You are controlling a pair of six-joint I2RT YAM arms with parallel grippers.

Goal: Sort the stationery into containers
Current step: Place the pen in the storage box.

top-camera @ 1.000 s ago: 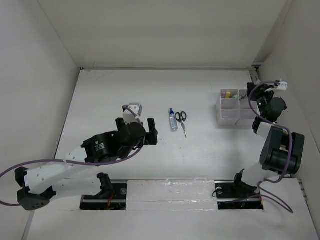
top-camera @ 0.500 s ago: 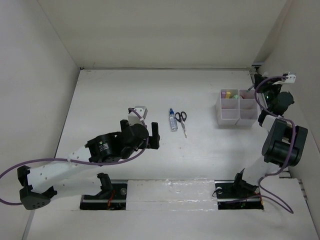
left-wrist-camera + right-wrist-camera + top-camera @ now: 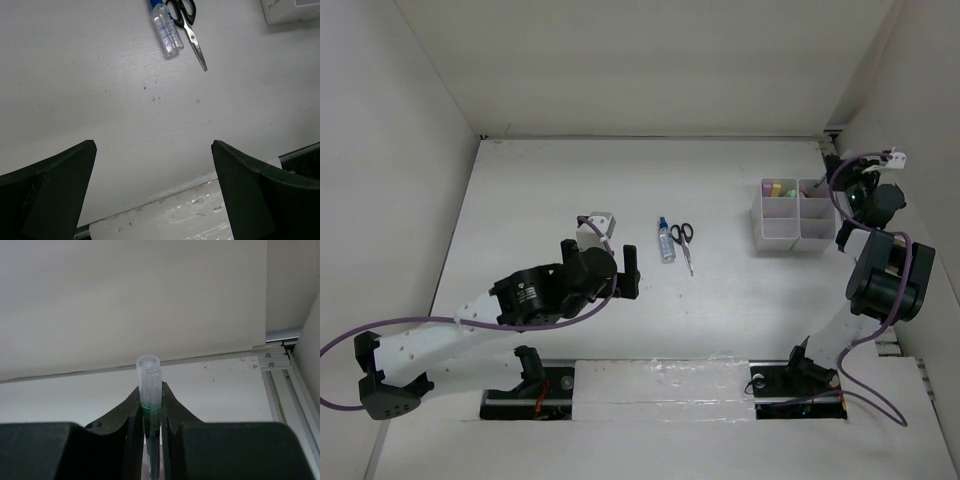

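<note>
The white, translucent-walled plastic desk organizer with six compartments [image 3: 779, 238] stands on the white table [image 3: 550, 180]. Pastel yellow and pink stubby sticks [image 3: 776, 188] stand in its far left compartment.

The right gripper [image 3: 151, 396] is raised just to the right of the organizer, by its far right corner. Its fingers are clamped on a thin pen with a clear plastic cap and a green band below it [image 3: 149, 374]. The pen stands upright between them, its cap poking up above the fingertips.

Well to the left of the organizer lie the small clear bottle with a blue cap [image 3: 666, 243] and the black-handled scissors [image 3: 685, 241], side by side and nearly touching. Further left of the organizer, beyond those two, the left gripper [image 3: 152, 150] hovers over bare table, fingers spread wide apart and holding nothing.
</note>
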